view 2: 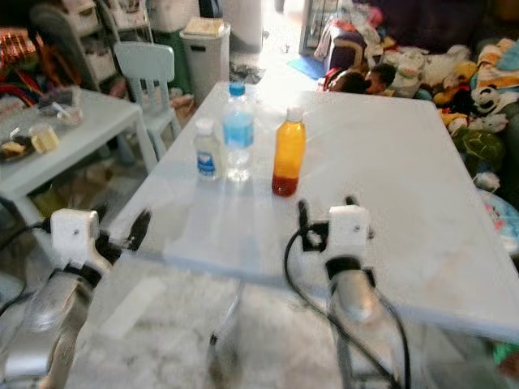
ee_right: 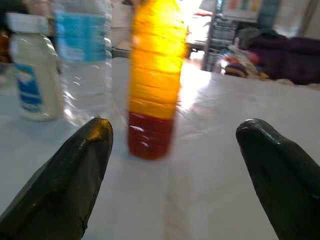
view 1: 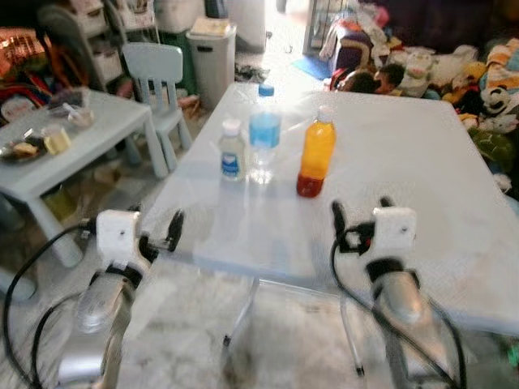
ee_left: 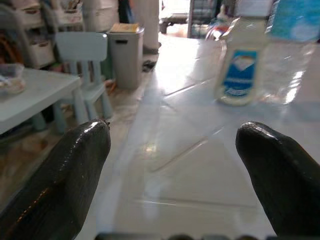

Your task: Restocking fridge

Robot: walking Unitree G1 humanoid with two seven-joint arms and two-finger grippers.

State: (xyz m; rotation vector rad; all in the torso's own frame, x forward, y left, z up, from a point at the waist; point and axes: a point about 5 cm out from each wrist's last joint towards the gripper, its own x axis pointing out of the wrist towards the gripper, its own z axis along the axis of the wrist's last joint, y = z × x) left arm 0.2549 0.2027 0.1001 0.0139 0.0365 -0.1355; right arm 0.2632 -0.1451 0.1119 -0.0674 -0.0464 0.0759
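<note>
Three bottles stand in a row on the pale table (view 1: 405,162): a small clear one with a white cap and blue label (view 1: 232,151), a taller water bottle with a blue label (view 1: 264,134), and an orange juice bottle (view 1: 317,154). My left gripper (view 1: 158,231) is open at the table's near left corner, pointing toward the small bottle (ee_left: 235,65). Over the table's near edge my right gripper (view 1: 361,212) is open, a short way in front of the juice bottle (ee_right: 154,75), which sits between its fingers' lines of sight. Neither holds anything.
A low pale-blue children's table (view 1: 89,154) with food containers stands to the left, with a small chair (view 1: 158,73) and a lidded bin (view 1: 212,57) behind it. Stuffed toys (view 1: 462,73) pile up at the back right. The table's metal legs (view 1: 243,316) are below.
</note>
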